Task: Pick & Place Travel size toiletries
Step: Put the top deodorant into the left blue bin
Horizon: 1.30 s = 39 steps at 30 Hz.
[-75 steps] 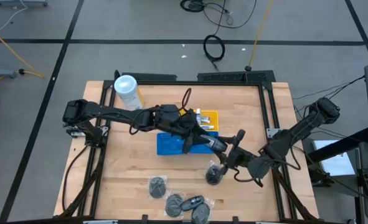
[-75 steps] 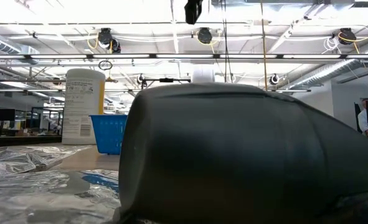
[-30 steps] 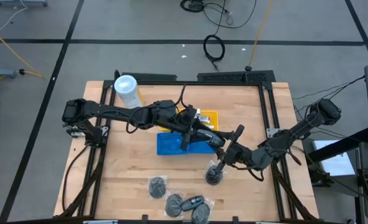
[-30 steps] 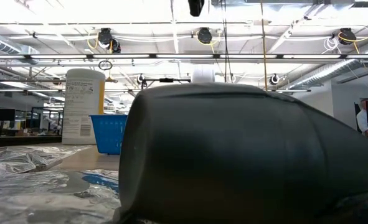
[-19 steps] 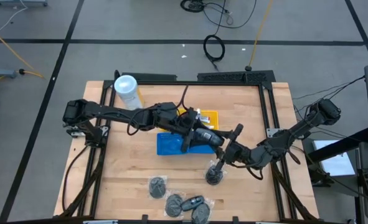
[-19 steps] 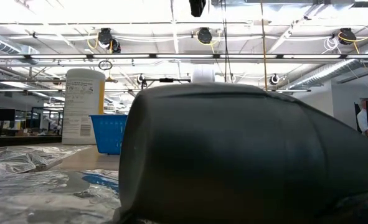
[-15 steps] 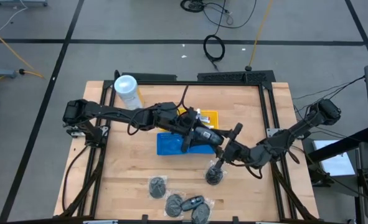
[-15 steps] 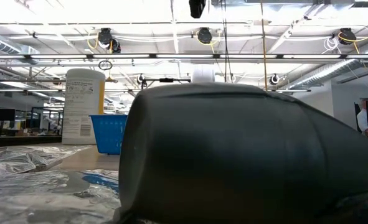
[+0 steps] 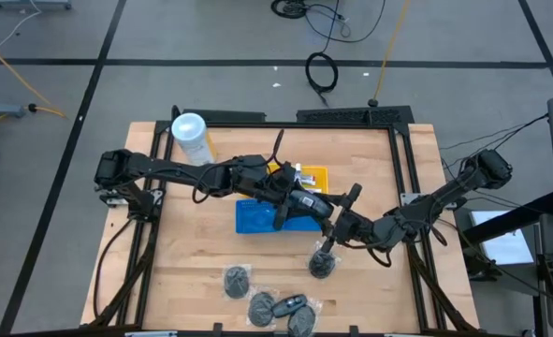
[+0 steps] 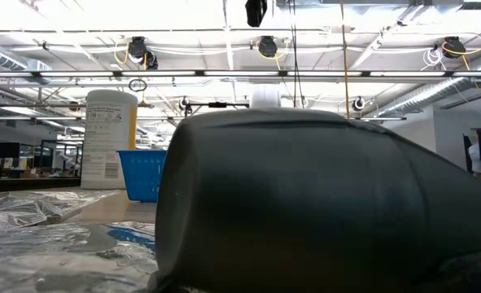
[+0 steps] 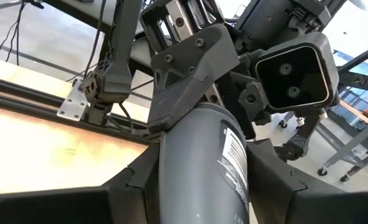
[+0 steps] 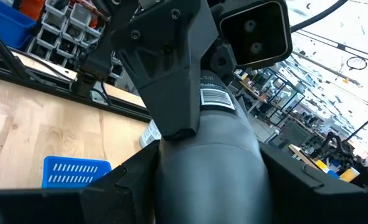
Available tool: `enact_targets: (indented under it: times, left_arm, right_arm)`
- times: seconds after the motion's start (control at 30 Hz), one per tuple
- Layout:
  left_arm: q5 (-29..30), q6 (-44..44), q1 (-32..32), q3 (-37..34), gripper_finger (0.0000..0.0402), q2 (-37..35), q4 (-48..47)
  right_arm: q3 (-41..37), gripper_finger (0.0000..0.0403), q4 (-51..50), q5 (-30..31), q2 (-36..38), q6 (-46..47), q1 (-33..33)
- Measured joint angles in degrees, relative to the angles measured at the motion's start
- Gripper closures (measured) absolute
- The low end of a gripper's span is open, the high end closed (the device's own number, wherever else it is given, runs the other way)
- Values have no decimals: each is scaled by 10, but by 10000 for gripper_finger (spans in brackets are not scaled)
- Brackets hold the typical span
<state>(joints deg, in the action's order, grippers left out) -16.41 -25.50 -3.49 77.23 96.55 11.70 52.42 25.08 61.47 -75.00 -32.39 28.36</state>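
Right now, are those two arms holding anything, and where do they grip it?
A grey tube with a barcode label spans both arms: the left gripper clamps one end, the right gripper the other end.

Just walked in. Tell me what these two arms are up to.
The two arms meet above the table, over the right part of the blue tray. The left gripper and the right gripper each have an end of one dark grey tube with a barcode label between their fingers, which looks like a handover. Several grey round wrapped pieces lie near the table's front edge, untouched.
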Motion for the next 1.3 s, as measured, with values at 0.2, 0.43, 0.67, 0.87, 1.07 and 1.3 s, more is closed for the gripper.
enact_targets:
  times: [0.2, 0.43, 0.67, 0.87, 1.07, 1.3]
  left_arm:
    - [0, 7, 0, 0, 234, 0, 0]
    - [-17, 29, -2, 2, 234, 0, 12]
    - [-29, 45, -10, 2, 234, -2, 20]
    - [-24, 48, -9, 2, 234, -2, -1]
    - [-21, 49, -6, 3, 234, -3, -39]
    - [18, 75, -7, 2, 234, -30, -132]
  right_arm:
    - [0, 200, -3, 0, 0, 1, 0]
    - [0, 153, -17, -14, -1, 20, -1]
    - [-14, 146, -11, -10, -1, 19, -1]
    - [-25, 167, -10, -12, -1, 18, 5]
    - [-26, 178, -15, -8, -1, 16, 25]
    - [-26, 180, -14, 83, 0, 22, 46]
